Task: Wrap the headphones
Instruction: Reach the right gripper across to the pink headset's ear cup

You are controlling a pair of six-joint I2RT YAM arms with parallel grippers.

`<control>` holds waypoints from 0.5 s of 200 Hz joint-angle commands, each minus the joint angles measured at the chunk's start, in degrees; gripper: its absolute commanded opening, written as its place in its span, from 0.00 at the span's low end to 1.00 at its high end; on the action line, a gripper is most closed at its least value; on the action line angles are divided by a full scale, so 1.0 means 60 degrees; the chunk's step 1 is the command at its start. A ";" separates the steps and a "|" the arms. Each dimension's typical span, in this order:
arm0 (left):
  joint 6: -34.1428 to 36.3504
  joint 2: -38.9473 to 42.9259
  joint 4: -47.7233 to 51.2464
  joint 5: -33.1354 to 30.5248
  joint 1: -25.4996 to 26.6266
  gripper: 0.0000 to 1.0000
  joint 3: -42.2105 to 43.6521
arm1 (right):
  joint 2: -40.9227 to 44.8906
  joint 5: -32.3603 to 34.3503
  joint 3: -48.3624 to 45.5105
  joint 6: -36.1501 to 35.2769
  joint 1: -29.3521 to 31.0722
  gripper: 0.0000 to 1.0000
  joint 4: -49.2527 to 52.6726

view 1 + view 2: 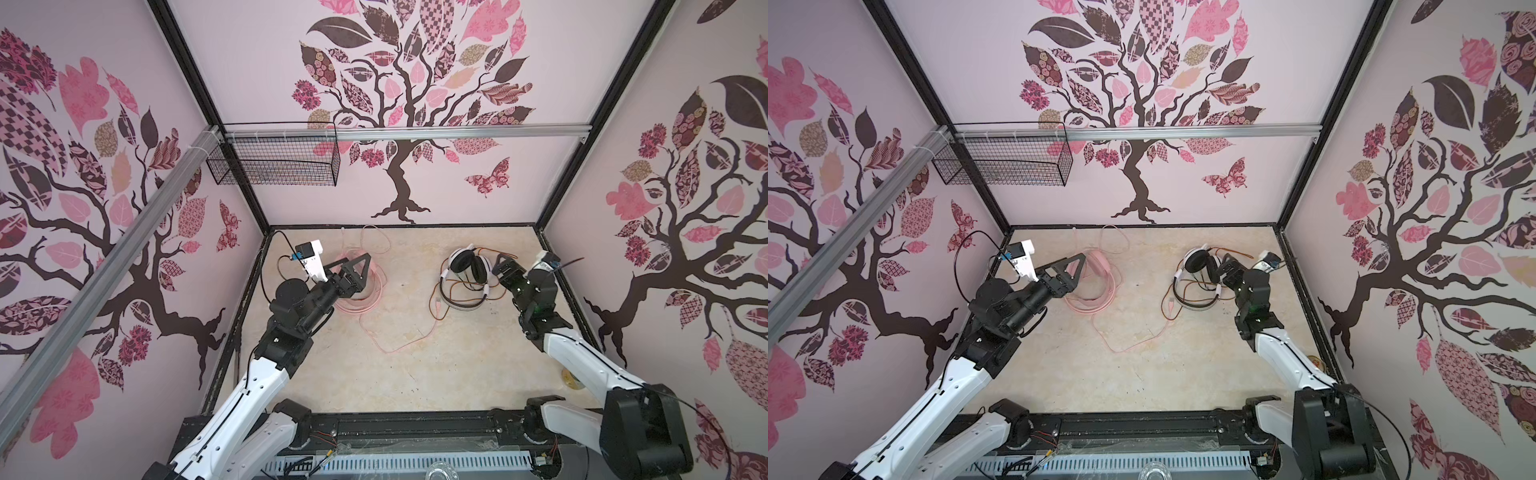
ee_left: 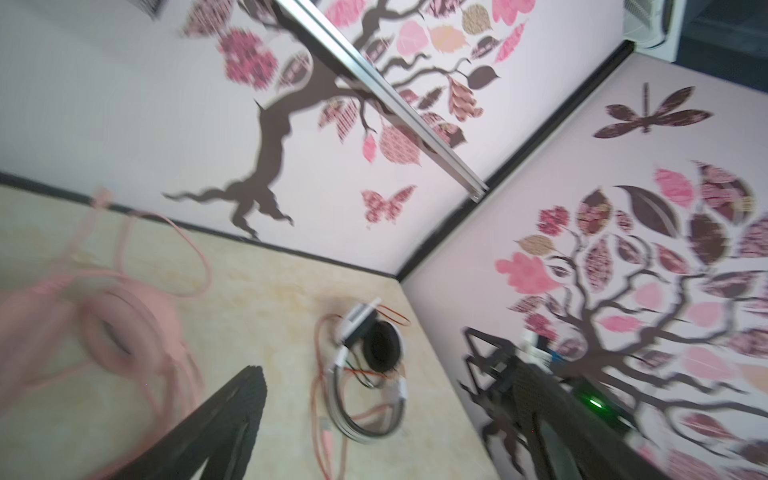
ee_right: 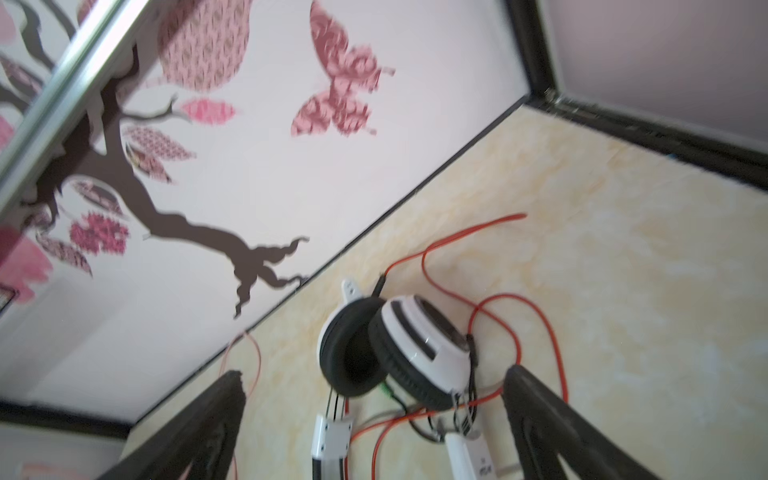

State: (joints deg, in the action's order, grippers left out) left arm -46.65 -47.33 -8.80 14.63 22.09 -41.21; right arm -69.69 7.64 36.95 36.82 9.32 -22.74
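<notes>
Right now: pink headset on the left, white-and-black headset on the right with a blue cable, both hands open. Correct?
One error: the cable on the white-and-black headset is orange-red, not blue, as the right wrist view shows. The rest stands: the pink headset lies on the left, and the left hand and right hand are both open.

The left arm (image 1: 253, 382) and the right arm (image 1: 582, 355) are wearing glossy white shells over matte black joints, and a thin black cable (image 1: 248, 368) is running along each white link. Black, triangular, open-framed fingers (image 1: 358, 266) are tipping the left one. A white camera block (image 1: 311, 254) with a blue patch is sitting on its wrist. A green light (image 1: 539, 308) is glowing on the right arm's black housing.
</notes>
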 commanded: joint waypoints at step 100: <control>0.3295 0.3397 1.0413 -0.3107 -0.0042 0.98 -0.3445 | -0.8342 -0.1709 1.1167 -0.4461 0.5140 1.00 0.7027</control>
State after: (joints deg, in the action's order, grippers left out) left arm -36.86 -28.03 43.11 4.25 20.32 -59.59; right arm -114.89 -0.60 98.65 10.79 41.98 13.89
